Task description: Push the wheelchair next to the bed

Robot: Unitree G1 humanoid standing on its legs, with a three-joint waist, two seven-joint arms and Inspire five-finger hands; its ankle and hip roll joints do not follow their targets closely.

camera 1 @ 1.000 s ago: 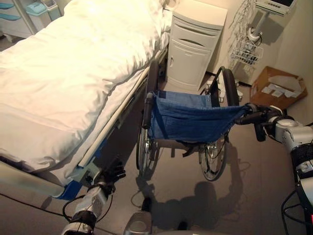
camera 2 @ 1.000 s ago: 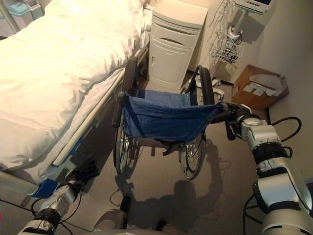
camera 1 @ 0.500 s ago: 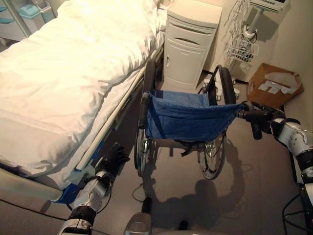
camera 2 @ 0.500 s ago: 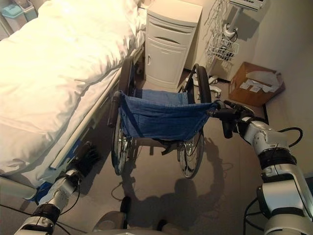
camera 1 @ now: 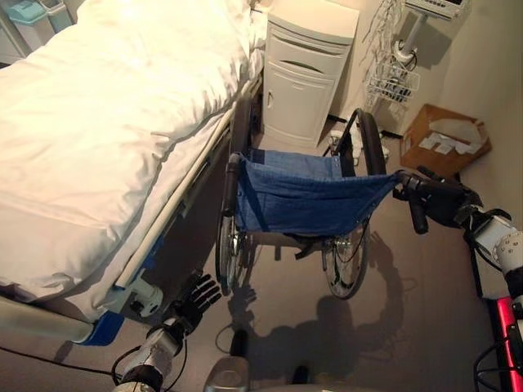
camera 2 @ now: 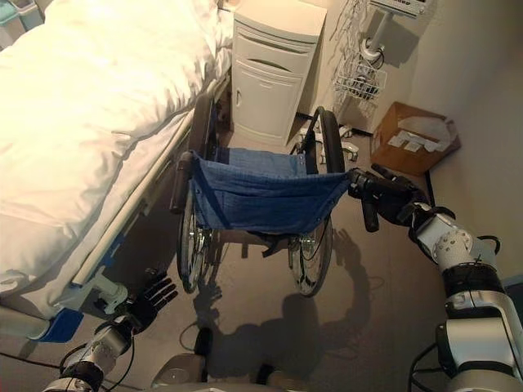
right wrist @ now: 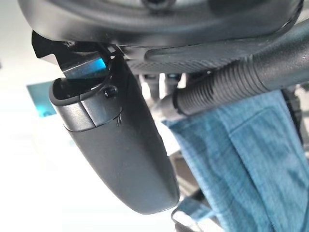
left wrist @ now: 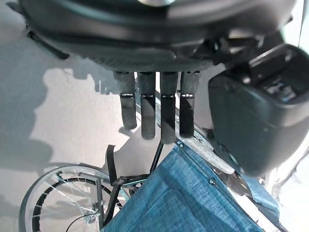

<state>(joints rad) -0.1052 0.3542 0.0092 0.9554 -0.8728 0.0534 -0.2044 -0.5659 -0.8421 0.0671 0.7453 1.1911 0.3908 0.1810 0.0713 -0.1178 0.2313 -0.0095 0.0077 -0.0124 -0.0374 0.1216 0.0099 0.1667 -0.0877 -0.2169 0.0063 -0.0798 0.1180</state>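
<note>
- Right hand (camera 2: 396, 204) opened at the wheelchair's push handle (right wrist: 227, 82), letting it go.
- Left hand (camera 1: 194, 296) hung open, idle, below the bed (camera 1: 98, 147).

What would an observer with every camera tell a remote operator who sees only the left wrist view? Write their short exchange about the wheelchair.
Operator: My left hand hangs with straight fingers above a wheel and blue cloth. Does anything grip the chair?
Observer: No. The right hand has opened at the right push handle of the wheelchair.
Operator: Where is the bed?
Observer: The bed runs along the wheelchair's left side, with the chair's left wheel close by the bed frame.
</note>
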